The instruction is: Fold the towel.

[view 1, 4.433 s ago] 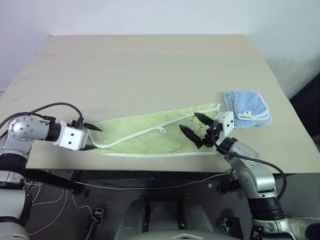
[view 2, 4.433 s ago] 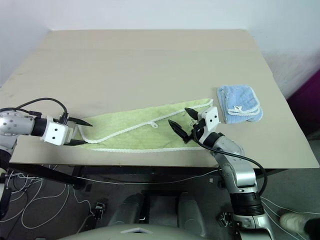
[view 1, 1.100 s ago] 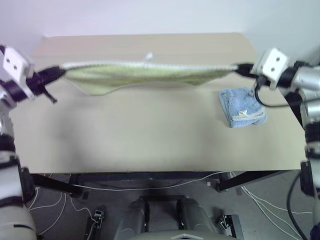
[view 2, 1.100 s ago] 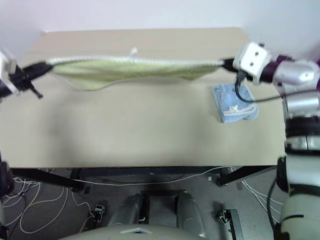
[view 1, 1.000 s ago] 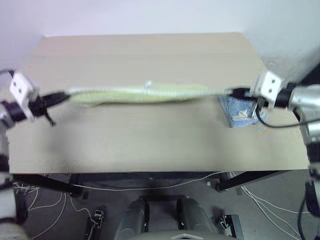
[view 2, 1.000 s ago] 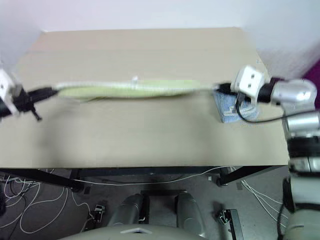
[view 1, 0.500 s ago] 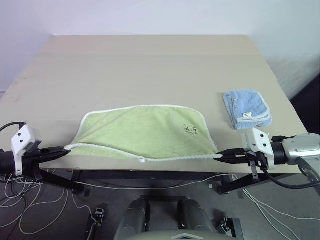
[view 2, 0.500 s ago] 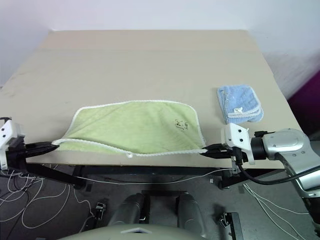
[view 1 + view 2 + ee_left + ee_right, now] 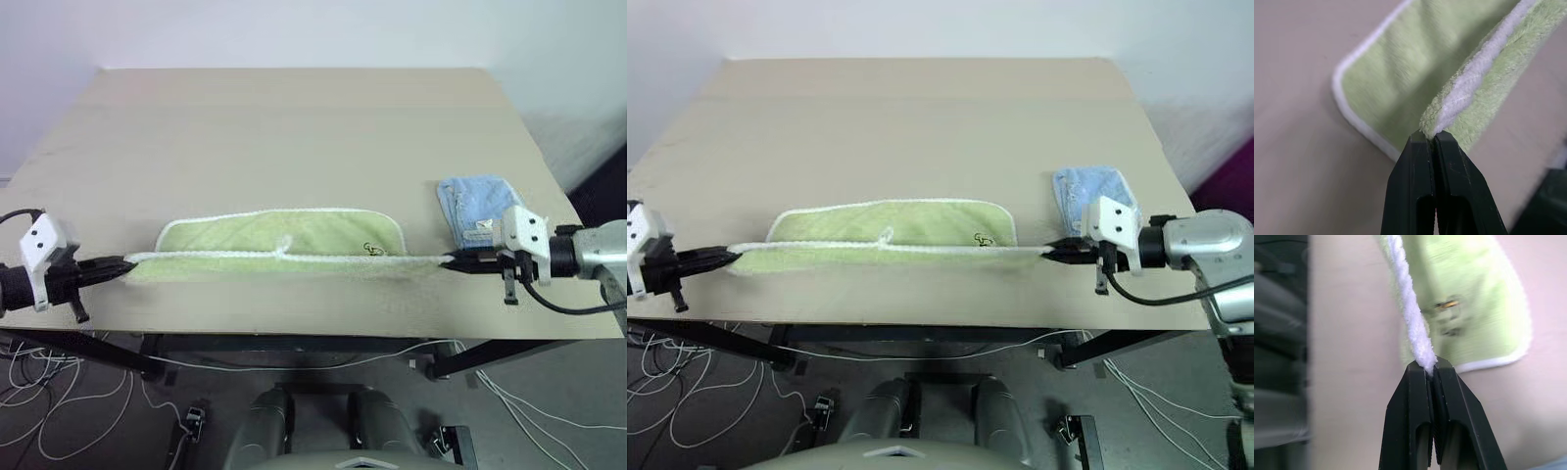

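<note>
Both pincers, left gripper [image 9: 125,263] and right gripper [image 9: 449,262], clench corners of the soft, limp yellow-green terry towel [image 9: 294,235] stretched across the frame's lower middle; its white stitched edging looks the surest hold.

No readable text, labels, numbers anywhere.

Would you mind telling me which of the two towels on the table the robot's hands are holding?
The light yellow-green towel, stretched by its white edge between both hands. The smaller light blue towel lies folded and untouched near the right hand.
</note>
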Action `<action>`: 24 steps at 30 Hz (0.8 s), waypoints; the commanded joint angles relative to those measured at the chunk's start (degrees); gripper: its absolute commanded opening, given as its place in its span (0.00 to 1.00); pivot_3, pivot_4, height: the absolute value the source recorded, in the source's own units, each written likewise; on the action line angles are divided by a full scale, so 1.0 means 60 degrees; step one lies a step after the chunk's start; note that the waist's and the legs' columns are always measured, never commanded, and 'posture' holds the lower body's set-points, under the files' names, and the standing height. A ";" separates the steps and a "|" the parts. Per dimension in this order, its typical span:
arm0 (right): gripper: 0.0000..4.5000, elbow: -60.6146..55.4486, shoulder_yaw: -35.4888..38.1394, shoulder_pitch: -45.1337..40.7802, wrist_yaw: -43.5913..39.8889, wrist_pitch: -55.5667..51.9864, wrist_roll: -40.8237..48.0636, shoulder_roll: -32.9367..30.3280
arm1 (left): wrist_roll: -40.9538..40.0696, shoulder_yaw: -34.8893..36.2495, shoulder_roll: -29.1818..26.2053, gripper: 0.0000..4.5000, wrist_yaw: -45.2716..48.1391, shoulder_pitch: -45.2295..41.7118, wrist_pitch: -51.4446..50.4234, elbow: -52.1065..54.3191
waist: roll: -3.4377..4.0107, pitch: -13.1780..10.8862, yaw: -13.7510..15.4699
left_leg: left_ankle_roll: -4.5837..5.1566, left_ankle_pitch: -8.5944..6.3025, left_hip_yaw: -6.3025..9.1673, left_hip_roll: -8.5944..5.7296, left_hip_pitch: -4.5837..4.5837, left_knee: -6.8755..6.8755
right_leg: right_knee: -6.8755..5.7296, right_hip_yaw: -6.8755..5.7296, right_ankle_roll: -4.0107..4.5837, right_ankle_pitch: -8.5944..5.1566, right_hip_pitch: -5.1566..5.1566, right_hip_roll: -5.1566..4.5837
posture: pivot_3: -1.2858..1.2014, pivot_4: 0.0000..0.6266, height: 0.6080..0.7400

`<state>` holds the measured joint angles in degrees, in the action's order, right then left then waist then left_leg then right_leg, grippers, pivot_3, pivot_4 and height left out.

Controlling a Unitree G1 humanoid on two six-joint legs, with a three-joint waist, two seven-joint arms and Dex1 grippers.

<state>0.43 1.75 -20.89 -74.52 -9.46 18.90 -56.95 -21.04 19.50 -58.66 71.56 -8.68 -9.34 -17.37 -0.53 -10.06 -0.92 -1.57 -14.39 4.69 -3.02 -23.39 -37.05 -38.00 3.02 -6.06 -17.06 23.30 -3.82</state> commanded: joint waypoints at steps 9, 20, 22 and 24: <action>0.00 0.4325 -0.1467 -0.3443 0.0828 0.2189 -0.2334 0.1669 | 0.2293 -0.1712 0.0772 0.00 -0.2059 -0.3380 0.2430 -0.3579 | -0.0001 0.0000 -0.0010 | -0.0001 0.0002 -0.0007 -0.0012 -0.0010 -0.0007 | -0.0016 -0.0001 -0.0003 0.0001 0.0017 0.0021 | 0.52 0.24 1.00; 0.00 0.7869 -0.1833 -0.5080 0.1315 0.3964 -0.3412 0.2699 | 0.3258 -0.2560 0.1508 0.00 -0.2807 -0.4921 0.3772 -0.5761 | -0.0002 0.0000 -0.0041 | -0.0002 0.0005 -0.0007 -0.0017 -0.0016 -0.0012 | -0.0028 -0.0001 -0.0004 0.0001 0.0025 0.0028 | 0.52 0.24 1.00; 0.00 0.8078 -0.1816 -0.5090 0.1284 0.4066 -0.3429 0.2775 | 0.3210 -0.2615 0.1570 0.00 -0.2595 -0.4940 0.3757 -0.5904 | -0.0002 0.0000 -0.0043 | -0.0002 0.0005 -0.0009 -0.0018 -0.0016 -0.0012 | -0.0030 0.0001 -0.0004 0.0001 0.0027 0.0028 | 0.52 0.24 1.00; 0.05 0.8216 -0.1792 -0.5097 0.1288 0.4121 -0.3424 0.2812 | 0.3166 -0.2603 0.1590 0.05 -0.2490 -0.4948 0.3702 -0.6000 | -0.0002 0.0000 -0.0044 | -0.0002 0.0005 -0.0008 -0.0017 -0.0016 -0.0012 | -0.0031 0.0000 -0.0004 0.0001 0.0027 0.0028 | 0.52 0.24 1.00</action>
<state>49.31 -10.35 -49.92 -67.07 14.31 -1.73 -40.14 -1.79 3.25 -48.37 56.24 -37.39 12.27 -53.01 -0.54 -10.06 -1.18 -1.58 -14.36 4.65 -3.12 -23.49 -37.12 -38.19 3.02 -6.08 -17.05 23.47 -3.65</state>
